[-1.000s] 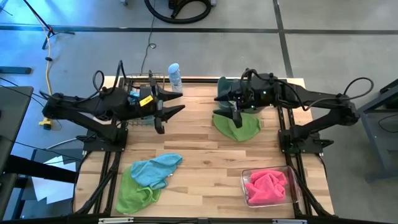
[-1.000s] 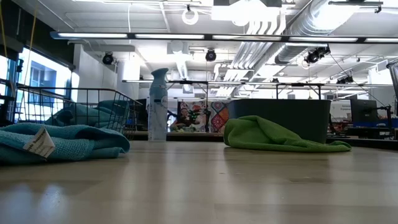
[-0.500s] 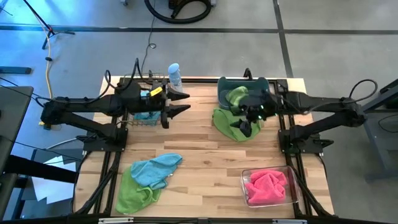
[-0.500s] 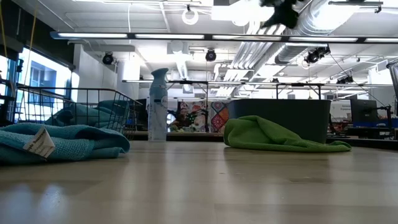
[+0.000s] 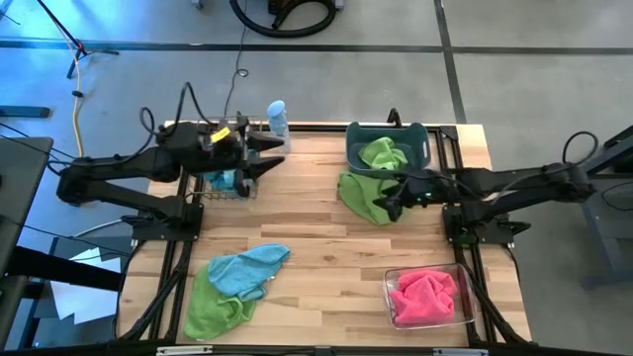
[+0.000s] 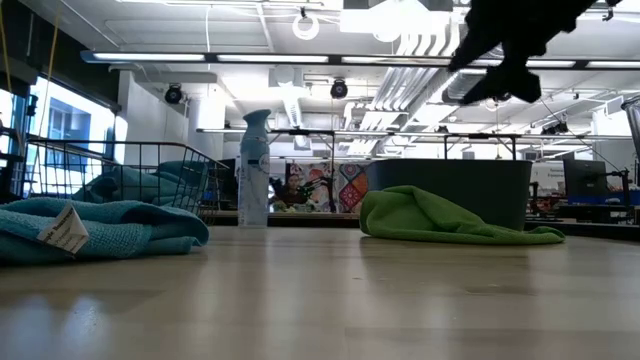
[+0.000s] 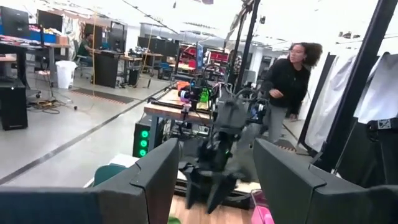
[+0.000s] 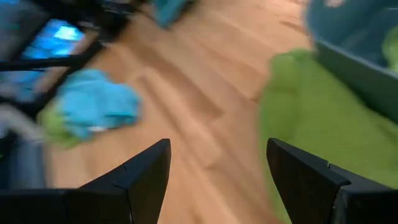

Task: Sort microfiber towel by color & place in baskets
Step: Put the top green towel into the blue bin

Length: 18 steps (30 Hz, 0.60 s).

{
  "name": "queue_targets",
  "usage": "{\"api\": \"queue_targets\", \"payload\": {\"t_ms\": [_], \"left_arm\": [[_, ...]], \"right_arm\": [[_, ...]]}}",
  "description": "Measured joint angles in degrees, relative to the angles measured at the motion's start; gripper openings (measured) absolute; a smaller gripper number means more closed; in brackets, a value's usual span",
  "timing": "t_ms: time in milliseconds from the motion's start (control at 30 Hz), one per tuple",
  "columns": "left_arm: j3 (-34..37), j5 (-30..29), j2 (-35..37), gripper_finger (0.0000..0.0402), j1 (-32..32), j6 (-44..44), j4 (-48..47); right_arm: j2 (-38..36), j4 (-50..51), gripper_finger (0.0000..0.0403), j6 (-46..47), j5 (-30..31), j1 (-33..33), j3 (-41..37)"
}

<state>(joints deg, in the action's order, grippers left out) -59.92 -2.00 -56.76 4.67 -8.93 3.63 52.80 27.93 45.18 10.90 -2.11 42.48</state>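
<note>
Currently my right hand [image 5: 391,205] sat above the green towel on the desk [image 5: 364,198], just near-side of the slate-blue tub [image 5: 423,148] at the far right. Its fingers [image 8: 142,174] were spread with nothing between them; the right wrist view showed bare wood in the gap and the green cloth beside one finger. A second green towel [image 5: 382,152] lay inside the tub.

My left hand [image 5: 272,156] hung over the far left of the desk [image 5: 316,237], just right of the black wire basket [image 5: 220,178], with the spray bottle [image 5: 278,120] a little farther back. Its fingers [image 7: 155,180] also stood apart and empty. A blue towel [image 6: 135,184] showed inside the wire basket in the low view.

At the near left a light blue towel [image 5: 247,270] lay partly over another green towel [image 5: 211,310]; in the low view the blue one showed a pale tag. The clear bin [image 5: 470,297] at the near right held the pink towel [image 5: 425,295].

A person [image 7: 286,87] stood in the room beyond the desk, seen in the left wrist view past the other arm.
</note>
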Motion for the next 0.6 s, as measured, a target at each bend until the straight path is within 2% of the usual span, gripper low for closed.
{"api": "queue_targets", "payload": {"t_ms": [167, 333, 433, 600], "left_arm": [[0.0, -0.8, 2.0, 0.0195, 0.0, -1.6, -2.4], [0.0, -1.4, 2.4, 0.0195, 0.0, -2.2, -2.5], [0.0, -1.4, 2.3, 0.0195, -0.1, -3.0, -2.5], [0.0, -1.4, 2.3, 0.0195, -0.1, -3.0, -2.5]], "right_arm": [[9.9, 2.5, 0.0259, -2.8, 1.4, 2.2, 7.1], [23.6, 15.2, 0.0259, -3.3, 6.1, 4.0, 15.9], [30.3, 19.0, 0.0259, -0.6, 7.3, 4.5, 18.2], [37.3, 19.0, 0.0259, 6.3, 11.0, 4.5, 18.9]]}}
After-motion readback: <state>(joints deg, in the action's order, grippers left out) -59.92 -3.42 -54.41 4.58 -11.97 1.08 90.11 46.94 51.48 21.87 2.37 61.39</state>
